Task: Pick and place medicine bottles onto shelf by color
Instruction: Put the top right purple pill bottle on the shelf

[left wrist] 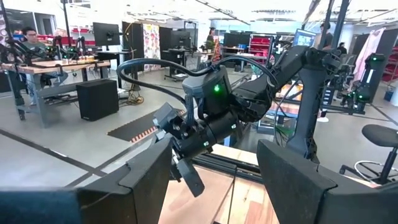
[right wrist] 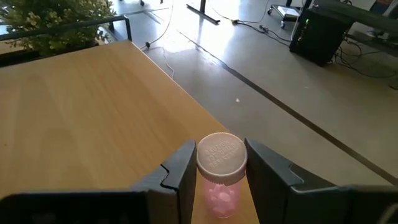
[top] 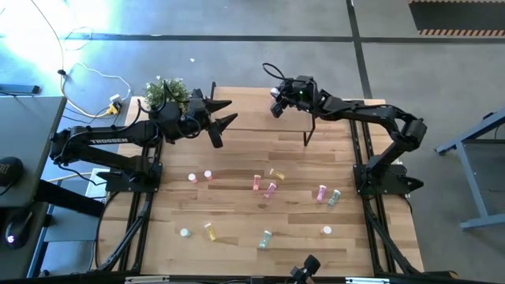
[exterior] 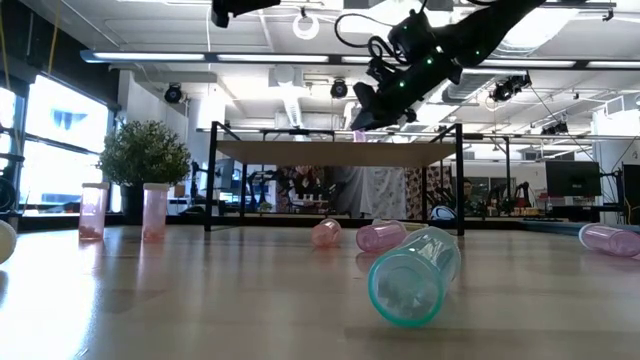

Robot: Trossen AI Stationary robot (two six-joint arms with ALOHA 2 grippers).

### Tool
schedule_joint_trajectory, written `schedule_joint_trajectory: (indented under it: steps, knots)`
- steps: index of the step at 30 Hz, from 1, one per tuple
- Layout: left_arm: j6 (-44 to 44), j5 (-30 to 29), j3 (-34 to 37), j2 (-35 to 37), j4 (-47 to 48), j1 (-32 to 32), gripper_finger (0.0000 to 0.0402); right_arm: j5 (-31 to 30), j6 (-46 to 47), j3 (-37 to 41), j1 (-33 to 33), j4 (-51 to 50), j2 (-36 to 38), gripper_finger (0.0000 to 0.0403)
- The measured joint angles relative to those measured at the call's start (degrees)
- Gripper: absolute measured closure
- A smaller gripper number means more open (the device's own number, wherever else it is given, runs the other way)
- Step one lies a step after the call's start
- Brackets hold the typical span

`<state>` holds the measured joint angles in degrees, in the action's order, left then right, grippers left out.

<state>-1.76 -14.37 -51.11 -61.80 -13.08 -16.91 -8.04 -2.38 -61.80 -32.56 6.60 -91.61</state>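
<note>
My right gripper (top: 276, 104) (right wrist: 221, 152) is shut on a pink medicine bottle (right wrist: 219, 186) with a white cap, over the shelf (right wrist: 93, 112) (exterior: 340, 152) near one edge of its light wood top. The shelf stands on thin black legs at the table's far side. My left gripper (top: 225, 117) (left wrist: 214, 155) hangs open and level to the shelf's left, with nothing between its fingers. Several pink, green and yellow bottles lie or stand on the table, among them a green one (exterior: 412, 275) on its side and two upright pink ones (exterior: 92, 210) (exterior: 155, 212). My right gripper pinches the pink bottle by the sides of its white cap (right wrist: 221, 158) between its two fingers. The fingers slant down from above. The bottle stands upright, cap up; whether its bottom rests on the shelf top I cannot tell.
A small potted plant (top: 166, 93) stands at the table's far left corner, behind my left arm. Loose bottles are spread across the middle (top: 271, 190) and near part (top: 210, 230) of the table. Bare wood lies between the shelf and the bottles.
</note>
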Motion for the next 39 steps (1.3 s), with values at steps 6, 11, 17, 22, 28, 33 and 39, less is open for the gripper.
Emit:
schedule_joint_trajectory:
  steps: [6,11,17,22,28,33,39]
  knots:
    - [0.0,0.0,0.0,0.0,0.0,0.0,0.0174,0.0,0.9,0.0,0.0,-0.2,0.0,0.0294]
    - [-0.1,0.0,0.0,0.0,0.0,0.0,0.0174,0.0,2.5,0.0,0.0,-0.2,0.0,0.0291]
    - [0.0,0.0,0.0,0.0,0.0,0.0,0.0174,0.1,3.9,0.0,0.0,-1.0,0.0,0.0252]
    - [0.0,0.0,0.0,0.0,0.3,0.0,0.0174,0.1,3.9,0.0,0.0,-0.7,0.1,0.0235]
    - [0.4,0.0,0.0,0.0,2.8,0.0,0.0174,0.1,5.4,0.0,0.0,-0.4,0.1,0.0234]
    - [3.4,0.2,0.0,0.0,3.6,0.1,0.0174,0.1,5.4,0.0,0.0,-0.4,0.2,0.0233]
    - [3.5,0.2,0.0,0.0,4.6,0.1,0.0174,0.0,5.4,-1.0,0.0,-1.4,0.2,0.0233]
